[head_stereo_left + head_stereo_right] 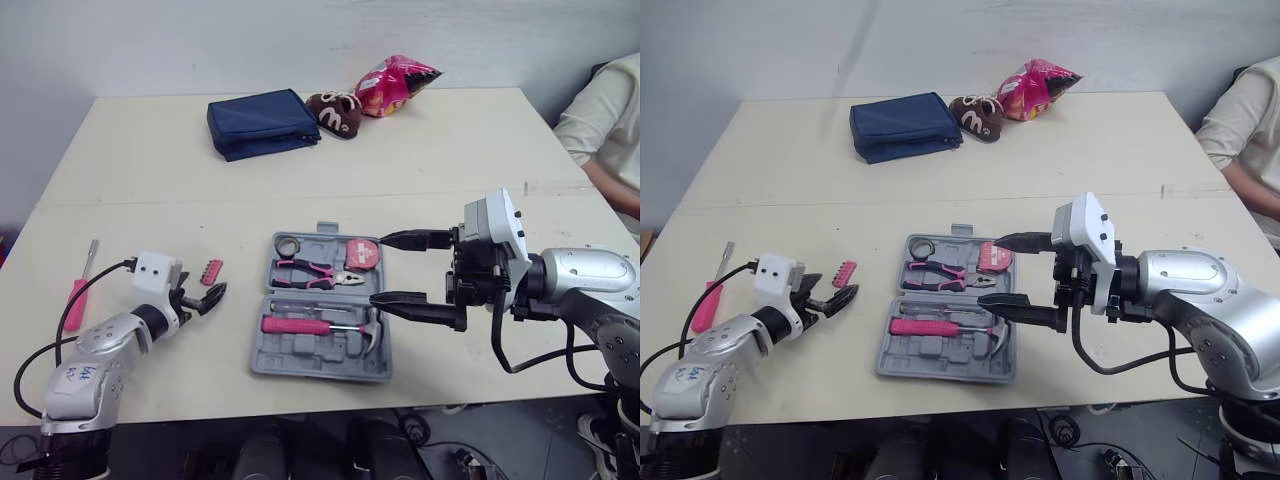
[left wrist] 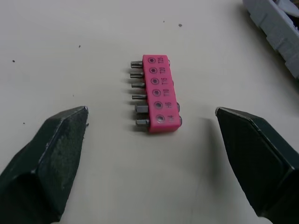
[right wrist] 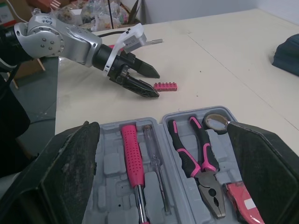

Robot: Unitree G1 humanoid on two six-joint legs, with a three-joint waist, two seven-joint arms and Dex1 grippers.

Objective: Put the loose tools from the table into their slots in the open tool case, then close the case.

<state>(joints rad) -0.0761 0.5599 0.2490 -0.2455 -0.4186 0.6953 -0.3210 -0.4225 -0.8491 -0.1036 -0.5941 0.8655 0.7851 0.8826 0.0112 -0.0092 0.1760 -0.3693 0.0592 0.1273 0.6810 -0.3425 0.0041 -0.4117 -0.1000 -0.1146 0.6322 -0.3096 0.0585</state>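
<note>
The grey tool case [image 1: 300, 357] lies open at the table's middle front, holding a pink-handled hammer [image 1: 300, 325], pliers [image 1: 312, 272], a slim tester screwdriver [image 3: 156, 163], a tape roll [image 1: 289, 245] and a red tape measure [image 1: 363, 254]. A pink bit holder [image 1: 210, 271] lies loose left of the case. My left gripper [image 1: 208, 297] is open just short of it, and the bit holder [image 2: 156, 93] lies ahead between the fingers, untouched. A pink screwdriver [image 1: 78, 290] lies at the far left. My right gripper [image 1: 377, 268] hovers wide open over the case's right end, empty.
A navy pouch [image 1: 262, 122], a brown soft item [image 1: 337, 112] and a pink snack bag [image 1: 395, 82] sit at the back. A person's sleeve [image 1: 605, 110] shows at the right edge. The table's front edge runs close below the case.
</note>
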